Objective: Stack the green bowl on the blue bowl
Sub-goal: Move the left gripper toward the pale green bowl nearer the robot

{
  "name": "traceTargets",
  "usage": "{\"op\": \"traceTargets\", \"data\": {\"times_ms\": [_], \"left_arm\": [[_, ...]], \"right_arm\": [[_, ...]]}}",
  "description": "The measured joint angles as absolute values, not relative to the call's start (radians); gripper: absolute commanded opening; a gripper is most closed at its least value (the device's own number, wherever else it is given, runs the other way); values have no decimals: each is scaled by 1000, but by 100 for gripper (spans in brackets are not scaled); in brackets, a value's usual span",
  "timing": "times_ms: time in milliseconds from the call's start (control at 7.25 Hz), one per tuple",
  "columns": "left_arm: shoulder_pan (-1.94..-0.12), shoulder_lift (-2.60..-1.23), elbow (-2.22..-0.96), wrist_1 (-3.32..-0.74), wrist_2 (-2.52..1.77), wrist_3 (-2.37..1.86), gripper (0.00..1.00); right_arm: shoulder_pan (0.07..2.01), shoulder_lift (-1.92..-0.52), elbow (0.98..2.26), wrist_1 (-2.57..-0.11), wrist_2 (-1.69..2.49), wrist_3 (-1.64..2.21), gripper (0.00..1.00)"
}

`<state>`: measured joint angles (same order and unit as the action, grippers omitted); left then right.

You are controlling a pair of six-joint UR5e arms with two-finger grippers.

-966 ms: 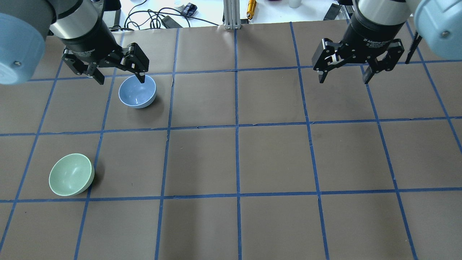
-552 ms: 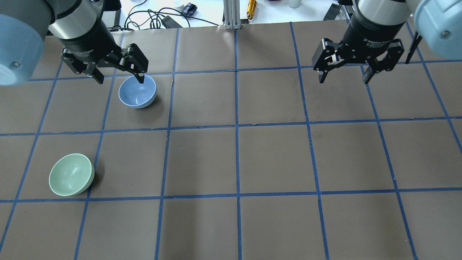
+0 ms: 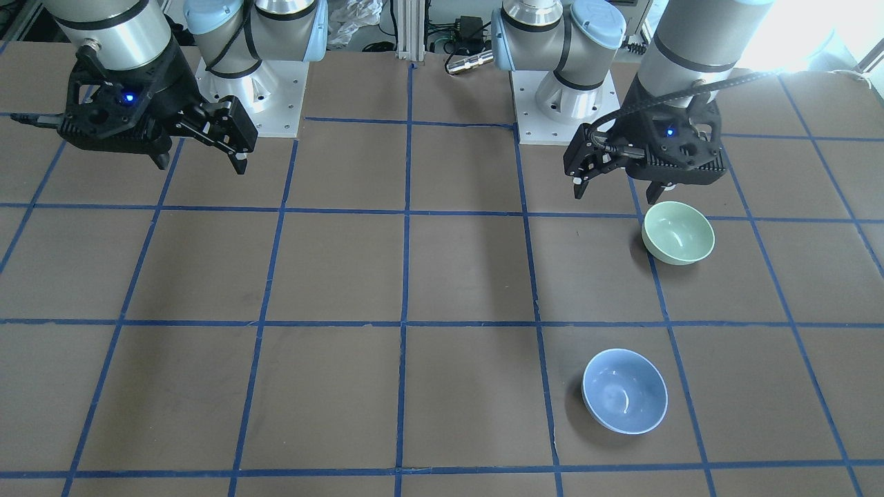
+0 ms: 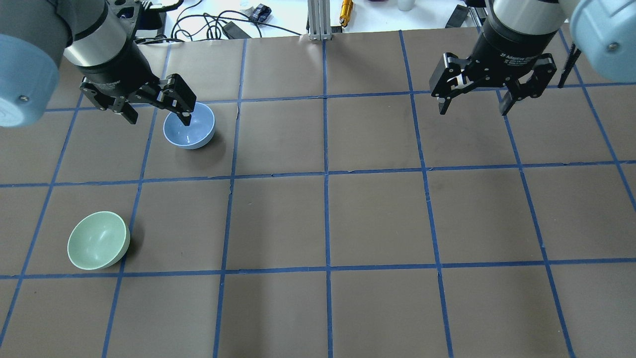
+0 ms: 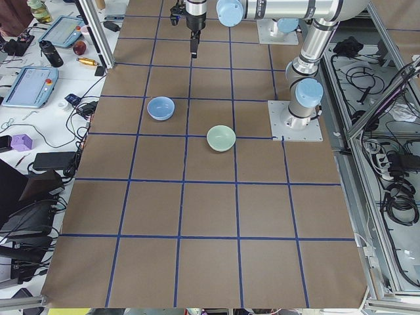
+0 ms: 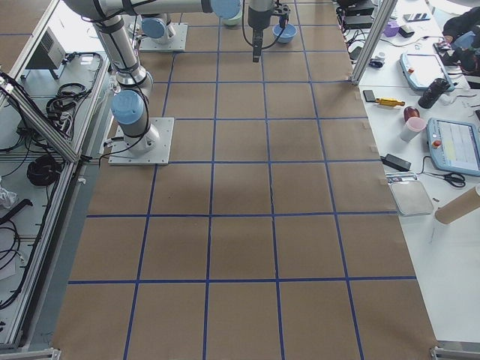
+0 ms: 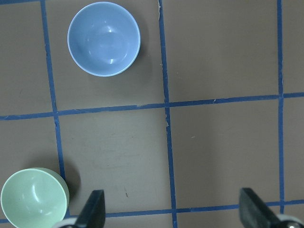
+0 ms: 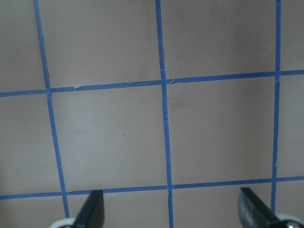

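Observation:
The green bowl (image 4: 98,240) sits upright and empty on the table at the near left; it also shows in the front view (image 3: 678,232) and the left wrist view (image 7: 33,202). The blue bowl (image 4: 189,126) stands upright and empty one grid square farther out, also in the front view (image 3: 625,391) and the left wrist view (image 7: 104,39). My left gripper (image 4: 160,118) is open and empty, high above the table to the right of both bowls, touching neither. My right gripper (image 4: 473,110) is open and empty, high over the far right.
The table is brown paper with a grid of blue tape lines (image 4: 326,174). Cables, tools and an aluminium post (image 4: 318,20) lie beyond the far edge. The arm bases (image 3: 559,103) stand at the robot's side.
My left gripper has moved a little to the left and toward the robot's side, still open. The bowls and the right arm have not moved.

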<state>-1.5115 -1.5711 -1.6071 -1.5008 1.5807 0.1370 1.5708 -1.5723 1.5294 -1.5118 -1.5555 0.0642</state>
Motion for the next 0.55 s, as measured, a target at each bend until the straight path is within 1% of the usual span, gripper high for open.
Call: {"op": "traceTargets", "data": {"times_ms": [276, 552], "left_arm": [[-1410, -1576, -1663, -1474, 1574, 213, 100], [-1294, -1576, -1768, -1382, 1577, 356, 100]], "right_arm": [[1571, -1572, 1529, -1512, -1555, 64, 100], [1571, -1572, 1529, -1511, -1555, 63, 100]]}}
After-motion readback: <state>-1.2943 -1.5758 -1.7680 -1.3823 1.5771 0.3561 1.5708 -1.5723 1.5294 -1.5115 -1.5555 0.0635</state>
